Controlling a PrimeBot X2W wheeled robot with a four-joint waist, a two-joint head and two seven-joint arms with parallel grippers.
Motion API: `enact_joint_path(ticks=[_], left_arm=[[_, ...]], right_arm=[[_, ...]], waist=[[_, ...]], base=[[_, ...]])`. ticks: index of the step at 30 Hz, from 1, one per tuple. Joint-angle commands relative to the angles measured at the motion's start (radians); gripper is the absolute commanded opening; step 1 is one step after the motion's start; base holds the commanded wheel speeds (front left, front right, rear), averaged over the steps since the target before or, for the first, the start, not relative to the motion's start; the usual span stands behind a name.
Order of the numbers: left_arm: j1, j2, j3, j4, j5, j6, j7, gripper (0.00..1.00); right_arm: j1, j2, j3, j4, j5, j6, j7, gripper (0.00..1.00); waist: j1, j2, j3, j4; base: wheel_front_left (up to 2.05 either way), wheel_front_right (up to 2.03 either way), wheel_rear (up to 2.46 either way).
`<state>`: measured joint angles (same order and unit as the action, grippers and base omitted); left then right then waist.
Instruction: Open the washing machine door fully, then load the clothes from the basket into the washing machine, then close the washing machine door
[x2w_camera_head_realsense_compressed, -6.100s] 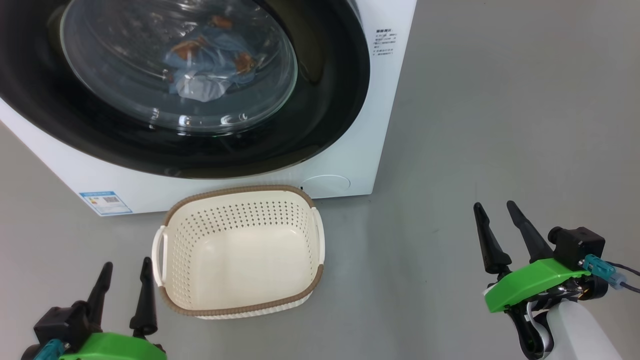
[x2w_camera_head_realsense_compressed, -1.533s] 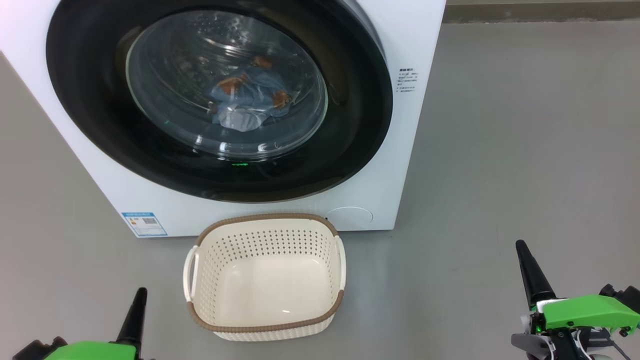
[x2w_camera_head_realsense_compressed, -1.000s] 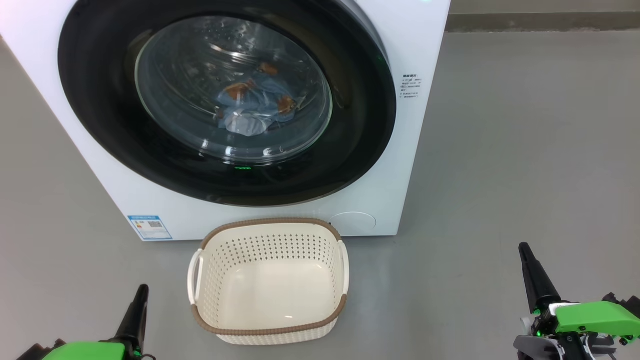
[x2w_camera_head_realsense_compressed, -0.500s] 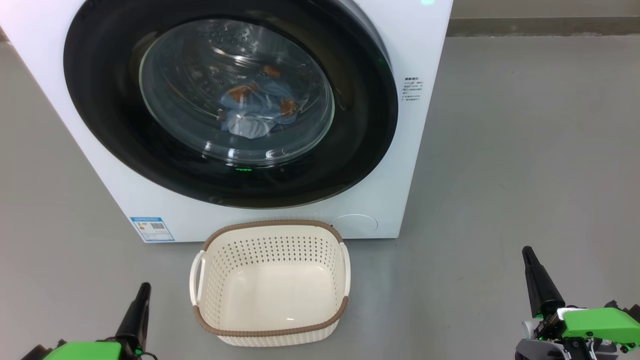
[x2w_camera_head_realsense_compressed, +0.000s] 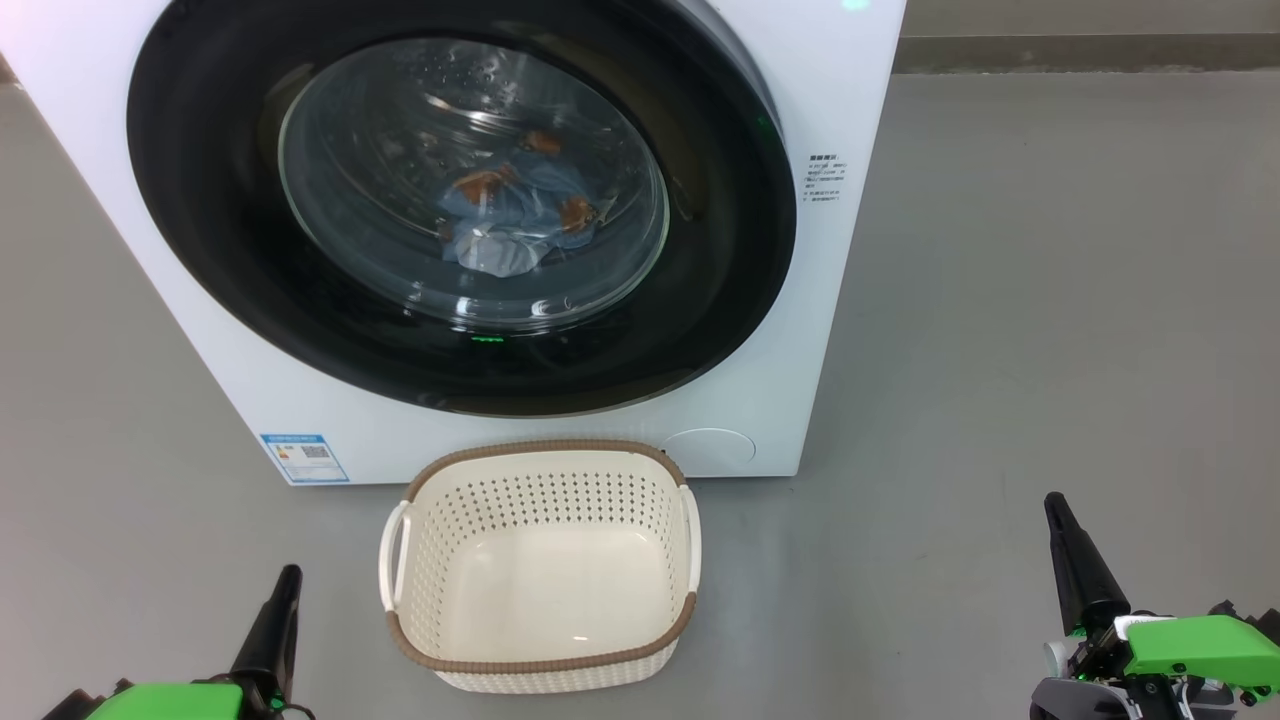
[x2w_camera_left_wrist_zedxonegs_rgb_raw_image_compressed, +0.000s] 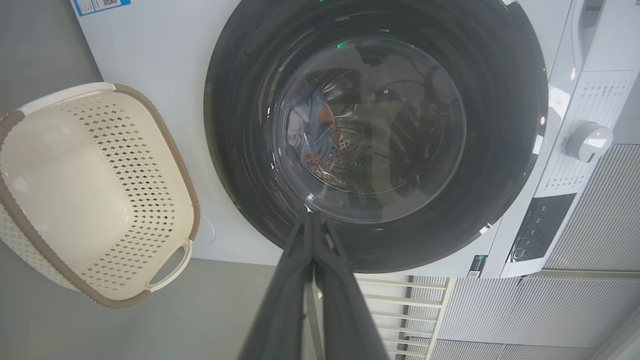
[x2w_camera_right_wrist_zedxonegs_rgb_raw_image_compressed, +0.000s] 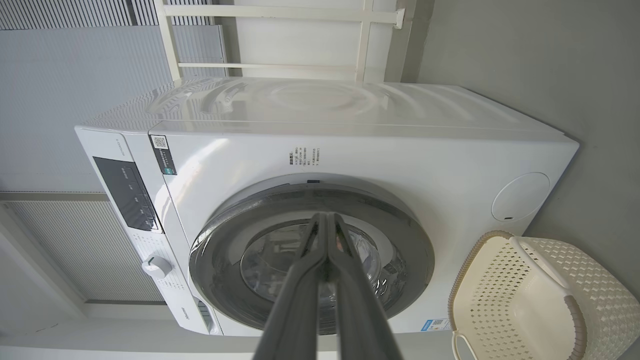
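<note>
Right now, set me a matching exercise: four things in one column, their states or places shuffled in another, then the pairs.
1. round black-rimmed glass washing machine door
2. oval cream perforated plastic basket
3. light blue printed clothes
4. left claw, two dark fingers

A. shut, gripping nothing
B. empty, standing on the grey floor
C. closed flush on the white washing machine
D. inside, seen through the door

Pairs: 1-C, 2-B, 3-D, 4-A.

A bare laundry room is showing: the washing machine is standing on plain grey floor, ribbed pale wall panels and a white rack rising behind.
</note>
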<state>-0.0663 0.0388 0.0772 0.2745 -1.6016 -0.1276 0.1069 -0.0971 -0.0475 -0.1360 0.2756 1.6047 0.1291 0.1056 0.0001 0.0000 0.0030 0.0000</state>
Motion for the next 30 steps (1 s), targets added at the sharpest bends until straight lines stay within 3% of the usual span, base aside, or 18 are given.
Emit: enact_joint_path(ticks=[1, 30], left_arm=[[-0.042, 0.013, 0.035, -0.029, -0.008, -0.003, 0.005, 0.00], [-0.042, 0.012, 0.036, -0.029, -0.007, -0.003, 0.006, 0.00]], right_arm=[[-0.011, -0.003, 0.022, -0.031, 0.004, 0.002, 0.008, 0.00], [-0.011, -0.003, 0.022, -0.031, 0.004, 0.002, 0.008, 0.00]], waist=[[0.0000, 0.0000, 0.000, 0.000], [0.0000, 0.0000, 0.000, 0.000]], base=[[0.00, 0.00, 0.00], [0.00, 0.00, 0.00]])
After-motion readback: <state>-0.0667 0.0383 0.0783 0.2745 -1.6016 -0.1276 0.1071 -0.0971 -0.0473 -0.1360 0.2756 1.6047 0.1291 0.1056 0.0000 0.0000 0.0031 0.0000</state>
